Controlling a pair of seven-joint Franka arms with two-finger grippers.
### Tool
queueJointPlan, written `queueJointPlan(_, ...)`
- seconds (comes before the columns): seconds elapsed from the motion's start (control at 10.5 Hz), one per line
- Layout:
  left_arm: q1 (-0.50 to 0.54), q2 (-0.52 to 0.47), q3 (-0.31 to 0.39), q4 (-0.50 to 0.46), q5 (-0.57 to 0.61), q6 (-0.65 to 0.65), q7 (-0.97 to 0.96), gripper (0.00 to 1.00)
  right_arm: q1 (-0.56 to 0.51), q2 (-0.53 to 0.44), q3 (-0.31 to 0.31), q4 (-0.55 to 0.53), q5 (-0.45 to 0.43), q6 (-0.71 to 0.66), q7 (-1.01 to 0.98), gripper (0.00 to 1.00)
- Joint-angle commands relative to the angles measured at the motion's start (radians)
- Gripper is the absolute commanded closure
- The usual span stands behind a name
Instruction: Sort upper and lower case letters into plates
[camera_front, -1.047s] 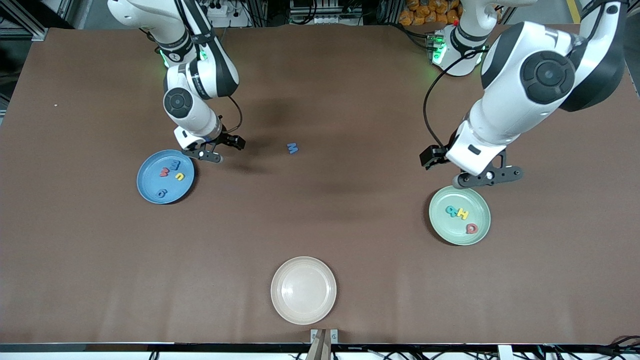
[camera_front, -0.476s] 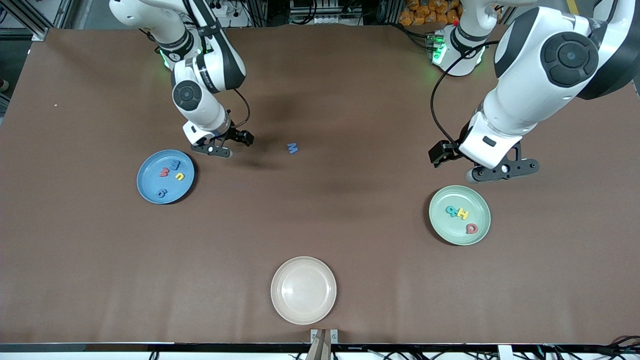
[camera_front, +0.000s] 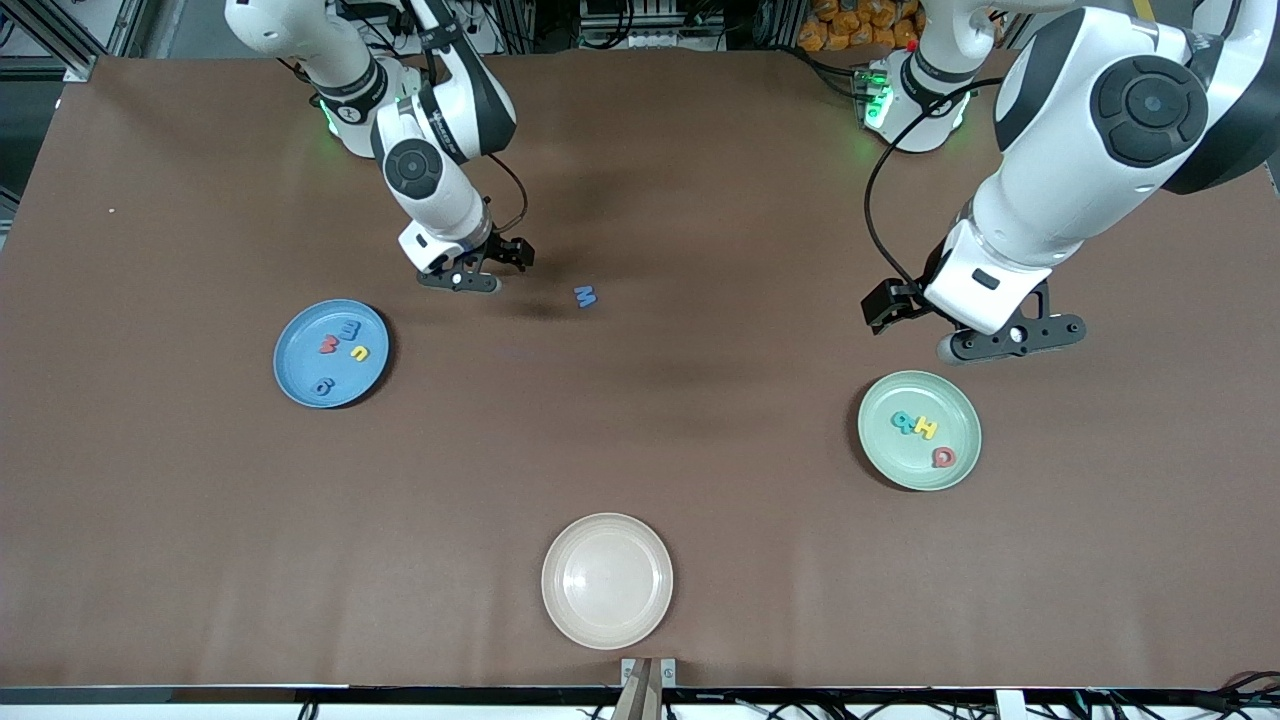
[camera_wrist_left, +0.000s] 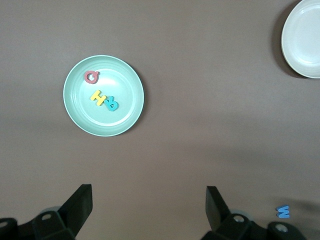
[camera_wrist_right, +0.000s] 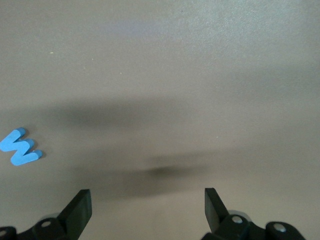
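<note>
A lone blue letter (camera_front: 585, 296) (camera_wrist_right: 21, 146) (camera_wrist_left: 283, 212) lies on the brown table, farther from the front camera than both plates. My right gripper (camera_front: 460, 281) (camera_wrist_right: 147, 200) hangs open and empty over bare table beside it, toward the right arm's end. The blue plate (camera_front: 300, 368) holds several letters in blue, red and yellow. On the mint green plate (camera_front: 895, 455) (camera_wrist_left: 122, 80) sit a teal letter (camera_wrist_left: 112, 104), a yellow one (camera_wrist_left: 98, 98) and a red one (camera_wrist_left: 91, 77). My left gripper (camera_front: 1012, 340) (camera_wrist_left: 149, 197) hovers open and empty just off that plate's rim.
A cream-white plate (camera_front: 607, 580) (camera_wrist_left: 305, 37) with nothing on it sits near the table's front edge, midway between the arms. Cables and equipment line the table's edge at the robots' bases.
My right gripper has travelled from the blue plate's rim toward the lone blue letter. My left gripper has drawn back off the mint plate's edge toward its own end.
</note>
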Motion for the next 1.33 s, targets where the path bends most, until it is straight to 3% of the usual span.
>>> queueJointPlan(0.0,0.007,-0.032,0.004,-0.004,-0.027,-0.028,0.017,0.0,0.008,-0.044,-0.017,-0.023,0.016,-0.036,-0.01,0.0)
queueJointPlan(0.57,0.01,-0.031,0.003,-0.007,-0.03,-0.03,0.019,0.0,0.0,-0.049,-0.021,-0.012,0.012,-0.067,-0.012,0.0)
queueJointPlan(0.76,-0.008,-0.011,-0.007,-0.016,-0.079,-0.028,0.019,0.0,-0.012,-0.07,-0.069,0.0,0.028,-0.099,-0.007,0.0)
queueJointPlan(0.86,-0.011,0.007,-0.052,-0.015,-0.113,-0.02,-0.001,0.0,-0.014,-0.07,-0.075,0.0,0.077,-0.1,-0.011,0.0)
queueJointPlan(1.05,-0.014,0.04,-0.108,-0.018,-0.11,0.003,-0.049,0.0,-0.002,-0.064,-0.067,-0.002,0.082,-0.09,-0.069,0.0)
queueJointPlan(1.24,-0.074,0.092,-0.132,-0.018,-0.101,0.058,-0.137,0.0,0.02,-0.067,-0.073,-0.003,0.082,-0.098,-0.273,0.0)
